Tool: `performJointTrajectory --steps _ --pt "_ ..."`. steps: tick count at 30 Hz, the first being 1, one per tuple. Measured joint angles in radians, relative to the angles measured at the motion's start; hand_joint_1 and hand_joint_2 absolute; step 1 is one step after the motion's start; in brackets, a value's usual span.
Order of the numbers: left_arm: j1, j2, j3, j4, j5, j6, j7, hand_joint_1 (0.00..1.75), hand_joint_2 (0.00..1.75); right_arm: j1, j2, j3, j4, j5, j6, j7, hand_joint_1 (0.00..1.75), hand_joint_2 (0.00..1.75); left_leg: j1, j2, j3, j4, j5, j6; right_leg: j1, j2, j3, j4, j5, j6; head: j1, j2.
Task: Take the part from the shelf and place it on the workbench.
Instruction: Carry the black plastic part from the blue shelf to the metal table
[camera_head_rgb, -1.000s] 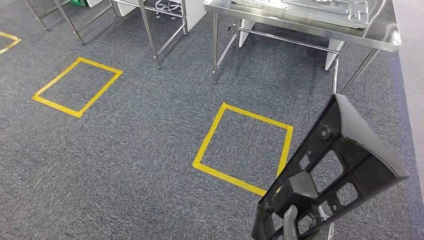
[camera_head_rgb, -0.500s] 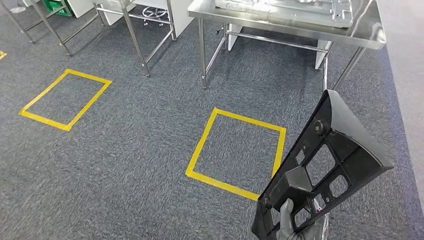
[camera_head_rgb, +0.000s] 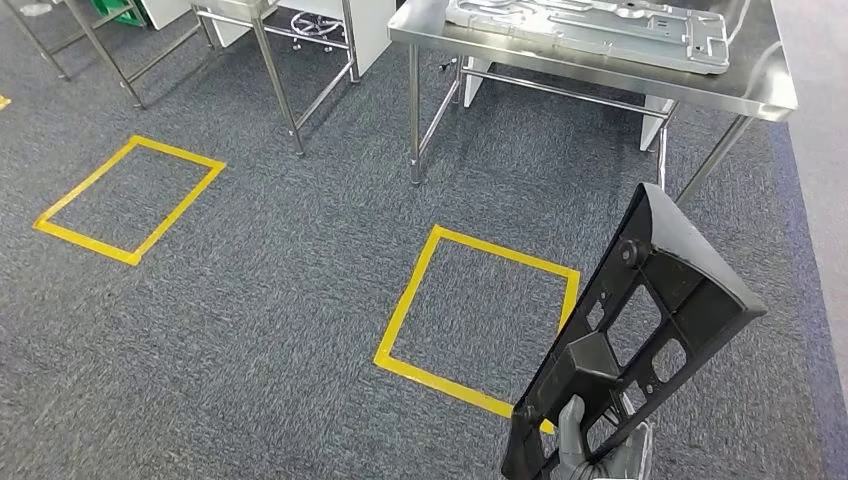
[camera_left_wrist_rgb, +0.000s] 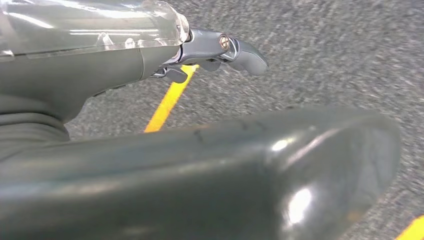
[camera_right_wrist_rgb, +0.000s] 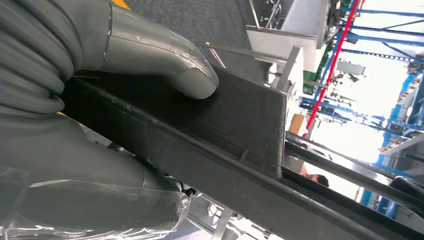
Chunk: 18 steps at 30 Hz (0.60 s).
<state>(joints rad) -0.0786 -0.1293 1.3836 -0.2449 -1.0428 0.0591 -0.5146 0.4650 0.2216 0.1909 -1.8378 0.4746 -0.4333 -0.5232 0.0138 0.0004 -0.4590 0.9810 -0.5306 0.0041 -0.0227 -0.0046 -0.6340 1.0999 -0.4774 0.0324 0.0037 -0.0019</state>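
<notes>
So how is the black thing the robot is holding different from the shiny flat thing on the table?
The black part is dark and matte; the metal plate is silvery and shiny. The black part is tilted up on end in the right hand, while the metal plate lies flat on the steel workbench. The black part has big open windows through it; the metal plate shows only small holes. Both are flat, panel-like pieces.

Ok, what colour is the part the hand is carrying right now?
Black. The part, a plastic frame with cut-out openings, shows best in the head view, gripped by the right hand.
</notes>
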Motion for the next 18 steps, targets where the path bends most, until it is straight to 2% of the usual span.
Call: performJointTrajectory --steps 1,2,5,6,7,9,10,11,12,13,15,16,17,18 --pt "-0.001 0.0 0.0 0.0 0.001 0.0 0.001 0.0 0.0 -0.001 -0.001 0.0 0.002 -0.001 0.001 0.001 1.75 1.75 -0.001 0.001 0.005 0.001 -0.01 -0.007 0.003 -0.004 0.009 -0.038 0.021 -0.007 0.0 0.0" --pt "-0.002 0.001 0.0 0.0 0.002 0.0 0.001 0.0 0.0 -0.002 -0.002 0.0 0.004 -0.004 0.001 0.002 1.75 1.75 -0.002 0.002 0.01 0.004 -0.016 -0.015 0.005 -0.005 0.012 -0.053 0.022 -0.015 -0.001 0.0" --pt "-0.005 0.002 0.0 0.0 0.003 0.0 0.002 0.0 0.0 -0.002 -0.004 0.002 0.005 -0.014 0.007 0.004 1.75 1.75 -0.001 0.005 0.017 0.026 -0.023 -0.032 0.007 0.003 0.029 -0.056 0.009 -0.043 -0.002 0.0" --pt "-0.007 0.002 0.0 0.0 0.003 0.0 0.002 0.0 0.0 -0.003 -0.004 0.002 0.005 -0.022 0.012 0.003 1.75 1.75 0.001 0.005 0.002 0.059 -0.028 -0.035 0.008 0.006 0.04 -0.058 0.003 -0.05 -0.003 0.0" --pt "-0.009 0.002 0.0 0.0 0.003 0.0 0.002 0.0 0.0 -0.004 -0.005 0.003 0.005 -0.033 0.018 0.001 1.75 1.75 0.002 0.005 -0.026 0.11 -0.04 -0.038 0.008 0.008 0.05 -0.061 -0.003 -0.056 -0.004 0.0" --pt "-0.01 0.002 0.0 0.0 0.003 -0.001 0.002 0.0 0.0 -0.005 -0.006 0.004 0.005 -0.054 0.027 -0.004 1.75 1.75 0.003 0.004 -0.109 0.238 -0.086 -0.041 0.012 0.016 0.067 -0.063 -0.018 -0.065 -0.006 0.0" --pt "-0.009 0.002 0.0 0.0 0.003 -0.001 0.002 0.0 0.0 -0.006 -0.006 0.004 0.005 -0.06 0.029 -0.006 1.75 1.75 0.003 0.004 -0.149 0.286 -0.109 -0.041 0.014 0.024 0.075 -0.063 -0.025 -0.067 -0.006 0.0" --pt "-0.006 0.002 0.0 0.0 0.003 -0.001 0.002 0.0 0.0 -0.006 -0.007 0.004 0.005 -0.064 0.031 -0.007 1.75 1.75 0.003 0.004 -0.177 0.306 -0.118 -0.04 0.016 0.034 0.086 -0.062 -0.034 -0.069 -0.006 0.0" --pt "-0.004 0.002 0.0 0.0 0.003 -0.001 0.003 0.0 0.0 -0.005 -0.007 0.004 0.005 -0.067 0.032 -0.009 1.75 1.75 0.002 0.003 -0.19 0.293 -0.106 -0.037 0.019 0.046 0.098 -0.063 -0.042 -0.069 -0.006 0.0" --pt "-0.003 0.002 0.0 0.0 0.003 -0.001 0.003 0.0 0.0 -0.005 -0.007 0.004 0.005 -0.069 0.034 -0.01 1.75 1.75 0.0 -0.002 -0.189 0.25 -0.072 -0.031 0.021 0.058 0.112 -0.063 -0.051 -0.069 -0.006 0.0" --pt "0.0 0.004 0.0 0.0 0.003 -0.001 0.003 0.0 0.0 -0.006 -0.007 0.004 0.006 -0.072 0.037 -0.013 1.75 1.75 -0.006 -0.034 -0.176 0.135 0.029 -0.011 0.022 0.079 0.133 -0.064 -0.068 -0.068 -0.003 0.0" --pt "0.001 0.006 0.0 0.0 0.004 -0.002 0.003 0.0 0.0 -0.007 -0.007 0.004 0.006 -0.073 0.037 -0.014 1.75 1.75 -0.009 -0.052 -0.172 0.094 0.059 -0.001 0.019 0.089 0.137 -0.066 -0.074 -0.064 -0.001 0.0" --pt "0.002 0.008 0.0 0.0 0.004 -0.002 0.003 0.0 0.0 -0.008 -0.007 0.004 0.007 -0.073 0.037 -0.014 1.75 1.75 -0.014 -0.064 -0.168 0.07 0.079 0.008 0.015 0.1 0.14 -0.07 -0.078 -0.058 -0.001 0.0" --pt "0.003 0.009 0.0 0.0 0.004 -0.002 0.003 0.0 0.0 -0.008 -0.008 0.004 0.007 -0.074 0.035 -0.014 1.75 1.75 -0.017 -0.065 -0.164 0.059 0.077 0.014 0.012 0.108 0.144 -0.071 -0.076 -0.05 0.0 0.0"
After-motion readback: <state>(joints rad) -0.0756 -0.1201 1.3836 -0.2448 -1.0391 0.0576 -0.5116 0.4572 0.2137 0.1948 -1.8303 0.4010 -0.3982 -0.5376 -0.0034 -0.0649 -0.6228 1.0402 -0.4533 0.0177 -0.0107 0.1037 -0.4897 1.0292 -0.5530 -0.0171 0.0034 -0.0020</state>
